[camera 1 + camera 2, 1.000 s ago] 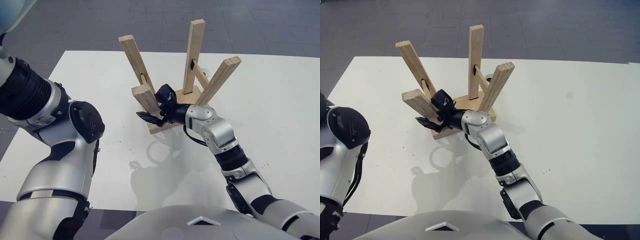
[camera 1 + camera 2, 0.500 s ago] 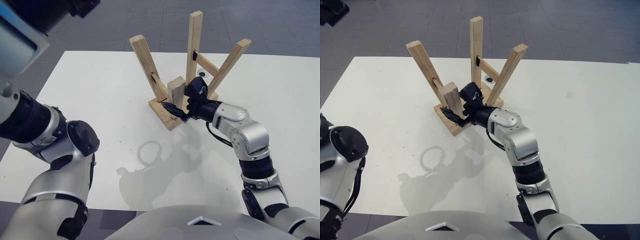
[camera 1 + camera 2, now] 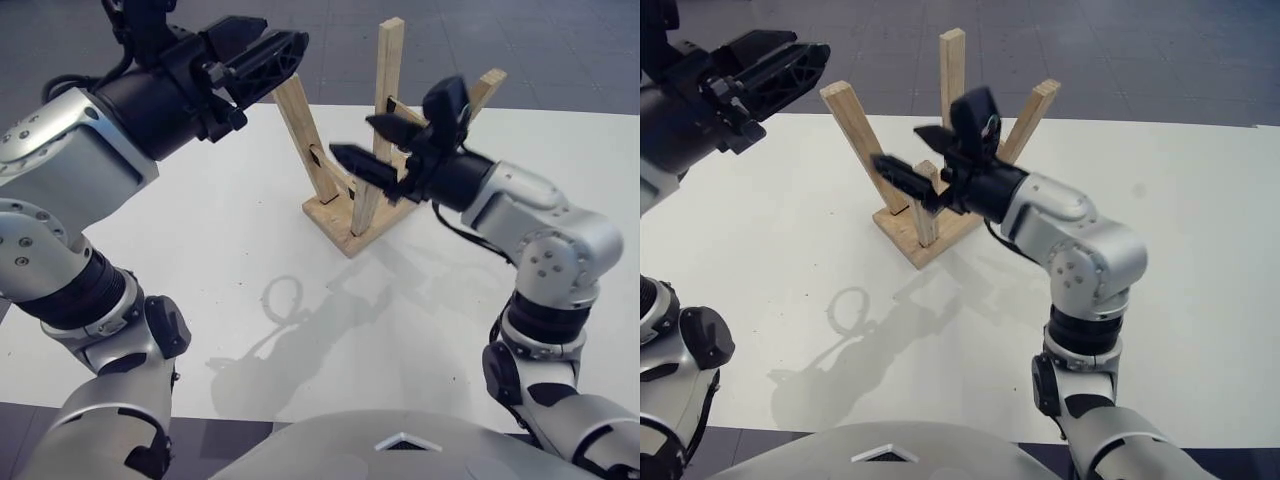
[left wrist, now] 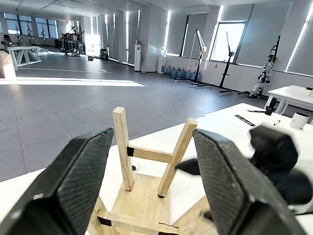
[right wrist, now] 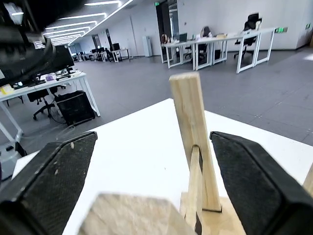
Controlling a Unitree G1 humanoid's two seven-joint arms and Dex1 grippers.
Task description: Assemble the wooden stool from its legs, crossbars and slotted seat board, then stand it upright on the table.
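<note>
Assembly looks finished: four legs (image 3: 388, 70) sit in the seat board (image 3: 340, 224) and the crossbars join the legs. The stool (image 3: 930, 215) rests upside down on the table (image 3: 200, 250) at 12 o'clock, so turning it upright remains. Leg axes run near vertical, splayed, feet up, board flat down. Left gripper (image 3: 283, 32) is raised at 10 o'clock and right gripper (image 3: 353, 137) is by the near leg's top, the left part open, the right open, both empty.
</note>
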